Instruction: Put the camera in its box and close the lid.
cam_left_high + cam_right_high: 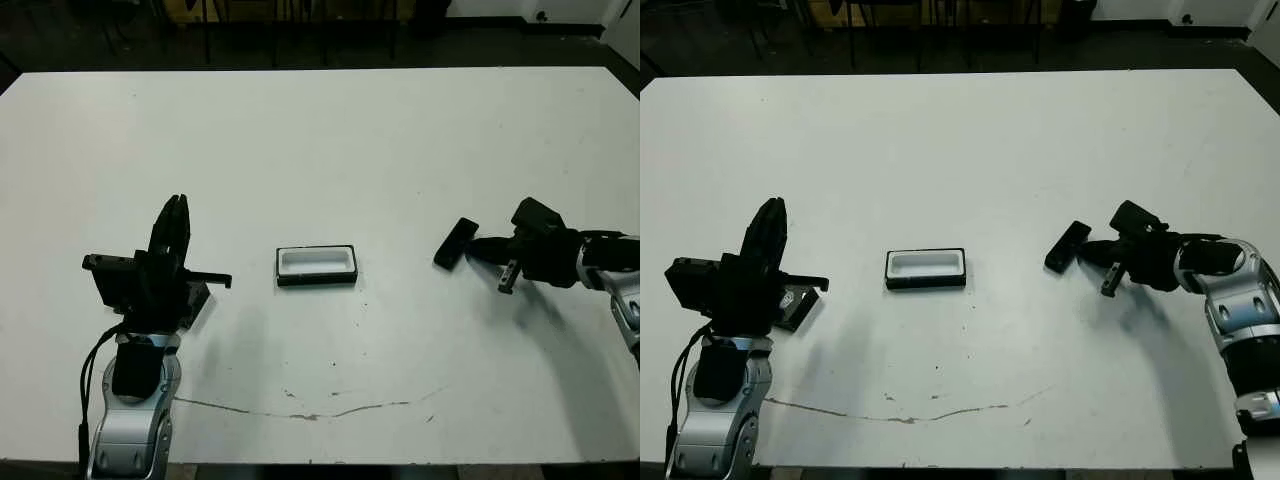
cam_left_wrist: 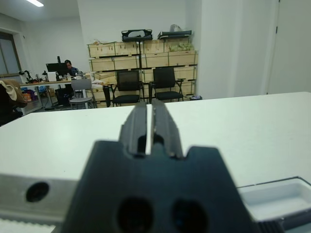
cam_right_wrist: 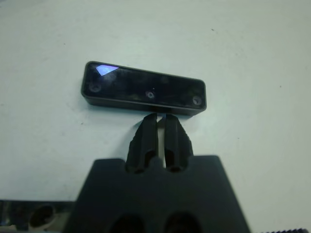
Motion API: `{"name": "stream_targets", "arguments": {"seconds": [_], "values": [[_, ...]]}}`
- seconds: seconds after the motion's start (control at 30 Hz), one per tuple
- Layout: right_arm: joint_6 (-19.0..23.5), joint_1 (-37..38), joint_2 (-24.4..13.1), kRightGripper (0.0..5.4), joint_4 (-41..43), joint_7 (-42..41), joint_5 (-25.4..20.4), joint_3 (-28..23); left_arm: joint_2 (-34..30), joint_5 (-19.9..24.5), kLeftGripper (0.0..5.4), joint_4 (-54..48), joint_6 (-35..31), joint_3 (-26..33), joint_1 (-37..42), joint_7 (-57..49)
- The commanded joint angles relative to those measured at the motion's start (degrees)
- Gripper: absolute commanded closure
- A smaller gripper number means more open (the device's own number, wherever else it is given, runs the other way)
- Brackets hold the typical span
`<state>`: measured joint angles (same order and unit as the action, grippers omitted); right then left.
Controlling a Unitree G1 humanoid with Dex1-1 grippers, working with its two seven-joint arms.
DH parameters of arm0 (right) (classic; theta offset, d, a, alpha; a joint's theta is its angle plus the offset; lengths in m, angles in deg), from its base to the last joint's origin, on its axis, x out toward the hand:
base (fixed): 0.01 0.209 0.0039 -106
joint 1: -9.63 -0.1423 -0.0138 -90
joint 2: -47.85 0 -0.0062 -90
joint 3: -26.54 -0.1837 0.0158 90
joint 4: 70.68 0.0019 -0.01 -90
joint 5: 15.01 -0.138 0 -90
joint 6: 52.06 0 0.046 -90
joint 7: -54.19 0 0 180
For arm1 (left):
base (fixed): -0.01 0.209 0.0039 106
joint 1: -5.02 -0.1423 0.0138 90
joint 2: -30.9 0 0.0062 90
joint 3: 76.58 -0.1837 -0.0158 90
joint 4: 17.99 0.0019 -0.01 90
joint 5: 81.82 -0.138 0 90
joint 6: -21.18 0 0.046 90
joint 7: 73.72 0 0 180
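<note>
White table (image 1: 330, 150) carried the open box (image 1: 316, 266); my right claw (image 3: 161, 118) sat clenched beside the camera (image 3: 144, 90), my left claw (image 2: 148, 112) clenched too.

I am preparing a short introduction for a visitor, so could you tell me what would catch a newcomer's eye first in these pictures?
The open box, white-lined and empty, sits alone near the middle of the white table. To its right lies the black camera, with the right gripper shut just beside it. The left gripper is raised at the table's left side, fingers together.
</note>
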<state>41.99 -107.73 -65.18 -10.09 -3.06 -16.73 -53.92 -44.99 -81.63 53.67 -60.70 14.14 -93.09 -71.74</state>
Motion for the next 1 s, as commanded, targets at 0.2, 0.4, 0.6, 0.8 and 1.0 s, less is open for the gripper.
{"name": "stream_targets", "arguments": {"seconds": [0.2,0.4,0.6,0.8,1.0], "values": [[-0.2,-0.9,0.8,5.40,-2.2,0.4,2.4,1.1,-0.3,0.0,5.39,0.8,-0.6,0.3,-0.7,0.0],[-0.4,-1.4,1.2,5.40,-2.7,1.6,3.7,1.3,-0.2,0.1,5.39,0.9,-0.6,0.4,-0.6,-0.1],[-1.5,-2.1,1.9,5.40,-4.0,2.2,4.9,1.9,-0.3,0.0,5.39,1.3,0.0,0.4,-0.5,0.1],[-2.2,-3.3,2.9,5.40,-5.2,2.9,6.2,2.4,-0.1,0.3,5.39,1.2,-0.1,0.2,-0.6,0.1],[-0.3,-4.1,4.4,5.40,-5.0,3.7,6.9,2.9,0.1,-0.1,5.39,1.1,-0.5,0.1,-0.8,-0.3]]}}
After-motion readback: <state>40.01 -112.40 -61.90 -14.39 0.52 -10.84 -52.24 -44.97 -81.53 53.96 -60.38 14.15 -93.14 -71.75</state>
